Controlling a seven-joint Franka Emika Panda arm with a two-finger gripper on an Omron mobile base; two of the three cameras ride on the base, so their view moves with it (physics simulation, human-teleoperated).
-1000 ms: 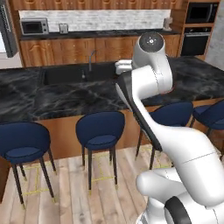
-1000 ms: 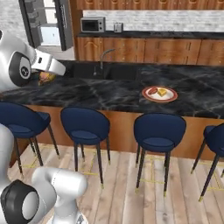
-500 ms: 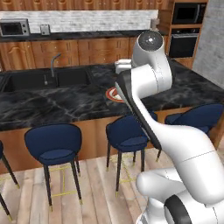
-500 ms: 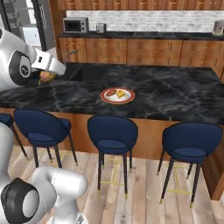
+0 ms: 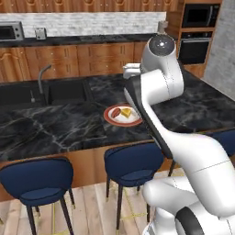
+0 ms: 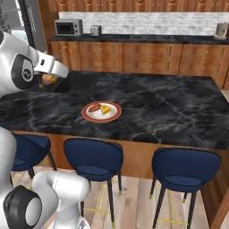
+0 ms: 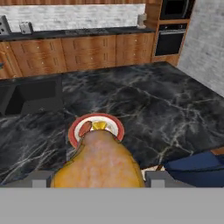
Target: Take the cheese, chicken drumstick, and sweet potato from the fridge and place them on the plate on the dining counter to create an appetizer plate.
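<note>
My gripper [image 6: 47, 80] is shut on the golden-brown chicken drumstick [image 6: 46, 79], held above the left part of the dining counter [image 6: 170, 107]. In the hand view the drumstick [image 7: 98, 164] looms large between my fingertips [image 7: 42, 178], with my gripper [image 7: 99, 179] looking down over it. Just beyond it sits the red-rimmed plate [image 7: 119, 130]. The plate [image 6: 115, 116] carries the reddish sweet potato [image 6: 94, 107] and the yellow cheese [image 6: 105, 109]. From the left base view, the plate [image 5: 110, 117] with the sweet potato [image 5: 116, 112] and the cheese [image 5: 126, 112] lies just left of my arm.
A dark sink [image 5: 46, 94] with a faucet [image 5: 41, 75] is set into the counter left of the plate. Blue stools [image 5: 131, 165] [image 6: 94, 159] line the near edge. Wooden cabinets, a microwave [image 6: 68, 27] and a wall oven [image 5: 196, 34] stand behind.
The base has driven sideways along the counter, so the whole scene has shifted and the plate has come toward the middle. The drumstick stays in my gripper.
</note>
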